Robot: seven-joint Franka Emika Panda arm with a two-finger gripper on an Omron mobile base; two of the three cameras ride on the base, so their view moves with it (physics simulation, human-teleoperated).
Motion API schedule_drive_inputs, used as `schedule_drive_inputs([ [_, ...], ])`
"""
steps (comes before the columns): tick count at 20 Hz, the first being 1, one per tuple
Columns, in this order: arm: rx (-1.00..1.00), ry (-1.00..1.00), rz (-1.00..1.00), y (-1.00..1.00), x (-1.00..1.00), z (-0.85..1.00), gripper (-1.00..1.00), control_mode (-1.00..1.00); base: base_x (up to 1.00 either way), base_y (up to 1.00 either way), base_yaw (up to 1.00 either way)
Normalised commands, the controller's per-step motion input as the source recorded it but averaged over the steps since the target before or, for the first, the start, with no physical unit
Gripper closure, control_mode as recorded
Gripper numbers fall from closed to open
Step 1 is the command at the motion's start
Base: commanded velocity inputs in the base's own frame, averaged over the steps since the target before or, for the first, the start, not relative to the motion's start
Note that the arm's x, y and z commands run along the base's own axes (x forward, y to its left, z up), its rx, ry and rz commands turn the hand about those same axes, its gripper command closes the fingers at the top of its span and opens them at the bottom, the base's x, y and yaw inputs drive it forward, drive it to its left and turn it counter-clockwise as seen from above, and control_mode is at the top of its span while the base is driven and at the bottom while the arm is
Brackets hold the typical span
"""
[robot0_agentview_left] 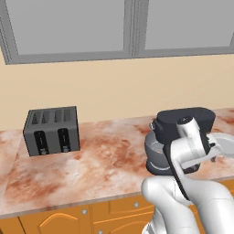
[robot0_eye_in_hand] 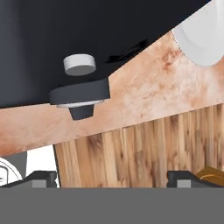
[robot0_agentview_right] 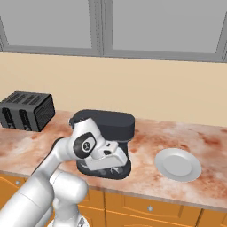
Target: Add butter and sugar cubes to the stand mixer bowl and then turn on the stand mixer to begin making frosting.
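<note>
Nearest to you, at the front edge of the marbled countertop (robot0_agentview_left: 105, 160), the white arm bends across the stand mixer (robot0_agentview_right: 108, 126) and brings the gripper (robot0_agentview_right: 116, 167) down low beside the mixer's base. You see its two dark fingertips (robot0_eye_in_hand: 41, 177) far apart at the bottom of the hand view, jaws fully spread, with nothing between them but the wooden floor (robot0_eye_in_hand: 131, 153) and the counter edge. The hand holds nothing.

Just beyond the fingertips in the hand view, note the mixer's black body, a small grey knob (robot0_eye_in_hand: 79, 64) on its side and a dark control knob beside it sticking out above the counter.

From the left base view, you can make out the stand mixer bowl (robot0_agentview_left: 155, 153) under the mixer head, partly covered by the arm. Whether anything lies inside it cannot be told.

To the mixer's right, apart from it, a flat white plate (robot0_agentview_right: 177, 164) sits on the counter. Farther left, well apart, stands a dark grey four-slot toaster (robot0_agentview_left: 51, 131). Behind everything runs the cream wall (robot0_agentview_left: 119, 87) with grey-framed windows (robot0_agentview_left: 68, 25).
</note>
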Motion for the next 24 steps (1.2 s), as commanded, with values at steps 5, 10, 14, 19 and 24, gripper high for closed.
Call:
schedule_drive_inputs([
  [5,-0.03,0.02,0.04,0.0,0.35,-0.05,-1.0,-1.0,0.0,0.0,0.0],
  [10,-0.02,0.11,0.05,0.0,0.32,-0.32,-1.0,-1.0,0.0,0.0,0.0],
  [14,-0.01,0.15,0.05,0.0,0.41,-0.33,-1.0,-1.0,0.0,0.0,0.0],
  [19,0.0,0.14,0.07,0.02,0.42,-0.29,-1.0,-1.0,0.0,0.0,0.0],
  [24,0.01,0.22,0.05,0.19,0.06,-0.45,-1.0,-1.0,0.0,0.0,0.0],
])
